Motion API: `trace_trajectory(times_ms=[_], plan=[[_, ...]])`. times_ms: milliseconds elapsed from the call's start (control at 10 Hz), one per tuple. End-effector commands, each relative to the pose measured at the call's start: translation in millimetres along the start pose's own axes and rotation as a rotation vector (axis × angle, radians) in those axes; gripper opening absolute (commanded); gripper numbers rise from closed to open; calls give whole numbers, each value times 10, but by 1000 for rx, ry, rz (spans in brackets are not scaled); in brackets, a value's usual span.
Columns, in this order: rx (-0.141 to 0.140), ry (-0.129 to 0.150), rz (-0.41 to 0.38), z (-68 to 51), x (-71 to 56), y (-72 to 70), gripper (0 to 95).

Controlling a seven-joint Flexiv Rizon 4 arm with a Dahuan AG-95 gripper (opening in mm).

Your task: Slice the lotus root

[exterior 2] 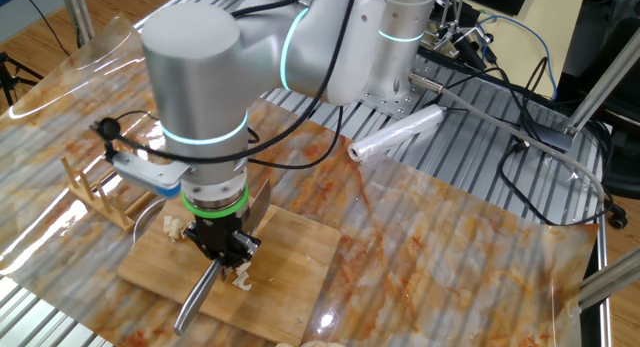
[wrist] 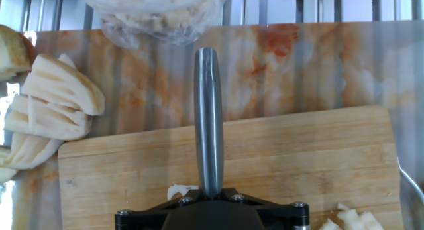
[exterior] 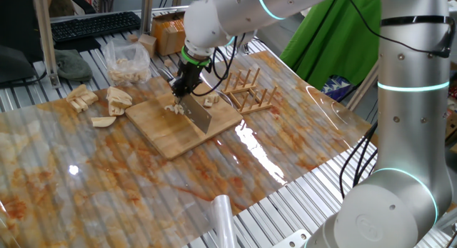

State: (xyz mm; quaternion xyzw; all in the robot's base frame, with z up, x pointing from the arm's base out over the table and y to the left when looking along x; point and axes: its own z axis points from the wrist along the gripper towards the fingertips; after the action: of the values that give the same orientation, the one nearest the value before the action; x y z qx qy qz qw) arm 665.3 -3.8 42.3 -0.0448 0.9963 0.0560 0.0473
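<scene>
Your gripper (exterior: 187,85) is clamped on the knife (exterior: 200,114) over the cutting board (exterior: 171,130), which sits on the marbled, glossy table sheet (exterior: 107,176); a keyboard (exterior: 93,26) sits behind.

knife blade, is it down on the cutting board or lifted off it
Down. In one fixed view the knife, shut in the gripper, has its edge resting on the cutting board beside lotus root pieces.
</scene>
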Motion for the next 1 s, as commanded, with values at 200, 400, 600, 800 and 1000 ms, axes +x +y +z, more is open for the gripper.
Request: trace_trajectory(times_ms=[200, 400, 600, 800, 1000], plan=[[2, 16, 4, -118, 27, -1, 0], [9, 22, -1, -193, 41, -9, 0], [16, 23, -13, -252, 35, -35, 0], [18, 24, -27, -278, 2, -63, 0], [17, 24, -30, -279, -3, -67, 0]])
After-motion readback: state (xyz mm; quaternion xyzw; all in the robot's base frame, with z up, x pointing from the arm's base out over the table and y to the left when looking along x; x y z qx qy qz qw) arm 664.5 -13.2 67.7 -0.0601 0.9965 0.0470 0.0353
